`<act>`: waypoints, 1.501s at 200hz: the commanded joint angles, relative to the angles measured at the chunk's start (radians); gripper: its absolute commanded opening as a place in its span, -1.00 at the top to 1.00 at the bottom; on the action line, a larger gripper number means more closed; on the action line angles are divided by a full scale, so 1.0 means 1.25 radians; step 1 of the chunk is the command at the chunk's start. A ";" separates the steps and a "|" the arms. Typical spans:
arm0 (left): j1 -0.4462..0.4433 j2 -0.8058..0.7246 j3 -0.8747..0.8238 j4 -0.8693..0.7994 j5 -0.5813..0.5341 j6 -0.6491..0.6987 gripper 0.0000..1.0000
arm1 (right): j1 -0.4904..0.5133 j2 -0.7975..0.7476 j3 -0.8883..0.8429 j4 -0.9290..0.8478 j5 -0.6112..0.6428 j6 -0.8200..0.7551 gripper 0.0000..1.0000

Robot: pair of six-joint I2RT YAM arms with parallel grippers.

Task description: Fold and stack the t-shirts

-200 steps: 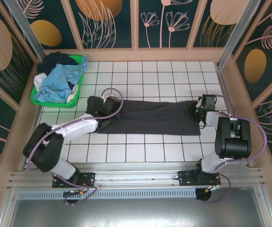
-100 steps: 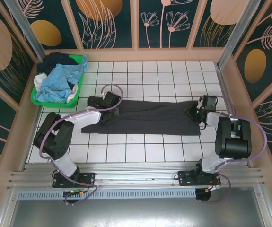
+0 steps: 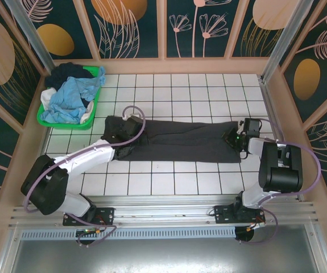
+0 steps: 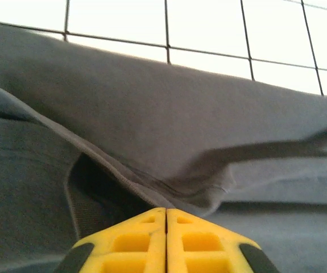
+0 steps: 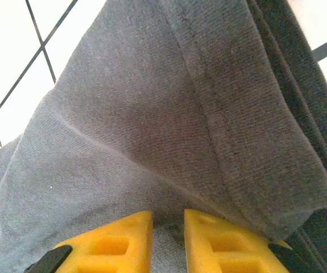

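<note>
- Left gripper (image 4: 166, 210), jaws pressed together, pinches the nine o'clock end of the long charcoal-grey cloth t-shirt (image 3: 180, 139).
- Right gripper (image 5: 169, 215), jaws barely apart, clamps its three o'clock end, probably to pull it taut for folding.

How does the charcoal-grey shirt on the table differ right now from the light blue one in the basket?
The charcoal-grey t-shirt lies stretched in a long flat band across the tiled table; the light blue t-shirt sits crumpled in the green basket. The charcoal-grey one is pinched by the left gripper near one end and the right gripper at the other; the light blue one is untouched. Both are soft, plain cloth.
</note>
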 commanded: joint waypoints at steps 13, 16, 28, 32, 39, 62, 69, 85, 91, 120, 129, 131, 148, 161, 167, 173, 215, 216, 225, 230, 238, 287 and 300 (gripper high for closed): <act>-0.027 -0.023 -0.069 0.032 0.044 -0.072 0.73 | -0.006 -0.023 -0.015 0.030 -0.011 -0.005 0.56; -0.028 -0.026 -0.075 0.040 0.047 -0.074 0.69 | -0.005 -0.026 -0.016 0.032 -0.008 -0.003 0.57; -0.030 -0.033 -0.091 0.058 0.040 -0.078 0.61 | -0.006 -0.035 -0.019 0.035 -0.002 -0.003 0.57; -0.030 -0.034 -0.091 0.057 0.034 -0.077 0.61 | -0.005 -0.038 -0.020 0.035 -0.002 -0.003 0.57; -0.030 -0.032 -0.087 0.050 0.023 -0.074 0.59 | -0.005 -0.043 -0.022 0.038 -0.005 -0.003 0.57; -0.030 -0.029 -0.061 0.047 0.023 -0.050 0.35 | -0.006 -0.053 -0.034 0.044 -0.008 -0.002 0.57; -0.031 -0.032 -0.056 0.056 0.035 -0.039 0.22 | -0.006 -0.054 -0.040 0.055 -0.011 0.003 0.57; -0.031 -0.046 -0.037 0.053 0.044 -0.011 -0.13 | -0.006 -0.043 -0.043 0.070 -0.028 0.006 0.56; -0.030 -0.053 -0.025 0.040 0.038 0.000 -0.22 | -0.006 -0.039 -0.041 0.068 -0.027 0.006 0.57; -0.030 -0.099 0.028 -0.043 -0.059 0.043 -0.55 | -0.008 -0.046 -0.056 0.066 -0.024 0.006 0.57; -0.030 -0.125 0.022 -0.047 -0.100 0.044 -0.97 | -0.009 -0.054 -0.062 0.073 -0.026 0.007 0.56; -0.029 -0.130 0.018 -0.044 -0.107 0.045 -0.97 | -0.009 -0.055 -0.063 0.075 -0.027 0.008 0.55; -0.027 -0.181 -0.012 -0.033 -0.163 0.047 -0.97 | -0.009 -0.062 -0.056 0.074 -0.039 0.006 0.55; -0.019 -0.205 -0.035 -0.024 -0.192 0.045 -0.97 | -0.010 -0.067 -0.056 0.070 -0.039 0.003 0.55; -0.011 -0.206 -0.040 -0.024 -0.195 0.045 -0.97 | -0.009 -0.071 -0.057 0.067 -0.037 0.002 0.54; -0.002 -0.203 -0.043 -0.024 -0.194 0.048 -0.97 | -0.009 -0.073 -0.059 0.067 -0.034 0.003 0.54; 0.070 -0.133 -0.064 -0.012 -0.200 0.070 -0.97 | -0.009 -0.075 -0.067 0.085 -0.046 0.006 0.54; 0.072 -0.131 -0.065 -0.013 -0.204 0.069 -0.97 | -0.009 -0.075 -0.067 0.086 -0.045 0.006 0.54; 0.085 -0.111 -0.074 -0.016 -0.216 0.069 -0.97 | -0.009 -0.074 -0.070 0.086 -0.047 0.007 0.54; 0.093 -0.103 -0.081 -0.009 -0.208 0.070 -0.97 | -0.009 -0.074 -0.071 0.084 -0.049 0.006 0.54; 0.102 -0.091 -0.092 0.008 -0.192 0.068 -0.97 | -0.009 -0.077 -0.074 0.084 -0.051 0.007 0.54; 0.106 -0.060 -0.158 0.150 -0.001 0.028 -0.66 | -0.010 -0.083 -0.070 0.091 -0.047 0.016 0.50; 0.106 -0.048 -0.162 0.157 0.023 0.028 -0.53 | -0.009 -0.081 -0.069 0.086 -0.047 0.014 0.50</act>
